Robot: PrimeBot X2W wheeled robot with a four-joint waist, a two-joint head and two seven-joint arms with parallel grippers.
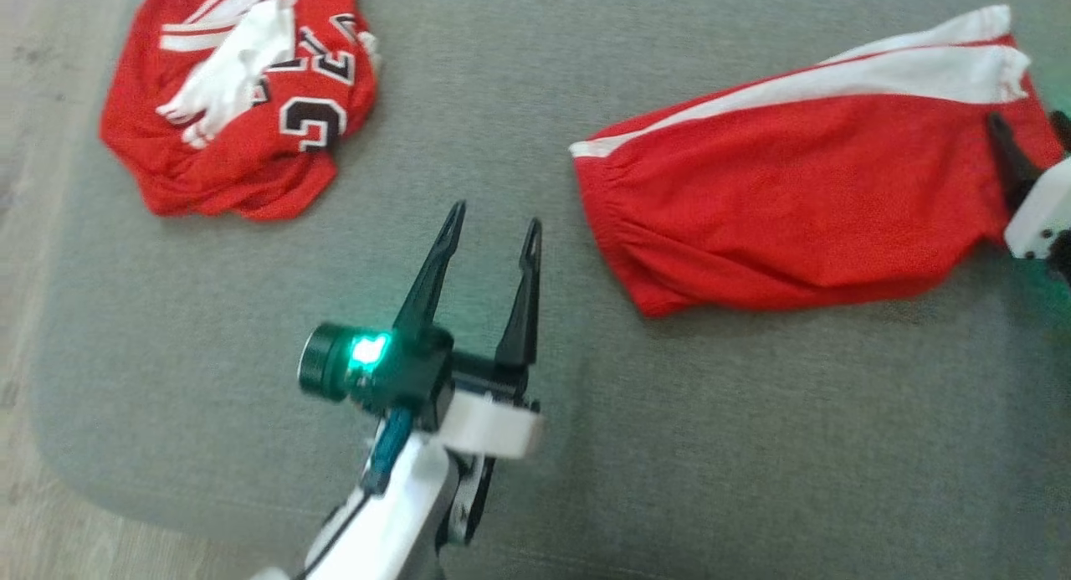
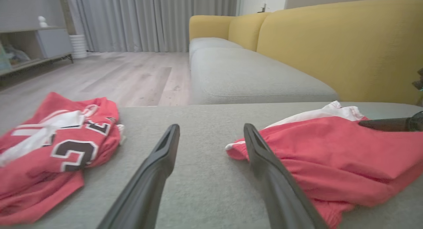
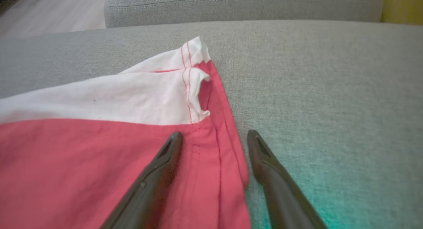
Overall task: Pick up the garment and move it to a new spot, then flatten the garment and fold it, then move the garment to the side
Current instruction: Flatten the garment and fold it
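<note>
Lying on the cushion: we see the red shorts (image 1: 803, 203) folded into a long flat strip on the grey cushion (image 1: 753, 446), with a white stripe along their far edge.
Jersey (image 1: 243, 103): a crumpled red top with white trim and black lettering, well apart from the shorts, beyond their gathered waistband end.
Shorts ends: the waistband faces the jersey; the hemmed leg end, its white corner turned up, lies opposite.
Left gripper (image 1: 496, 214): jaws wide and empty; we find it over bare cushion just beside the waistband end of the shorts, clear of the cloth.
Right gripper (image 1: 1027, 120): jaws wide, straddling the hem edge of the shorts. In its wrist view one finger lies over the red cloth, the other over bare cushion beside the shorts. It clamps nothing; whether a finger touches the cloth we cannot tell.
</note>
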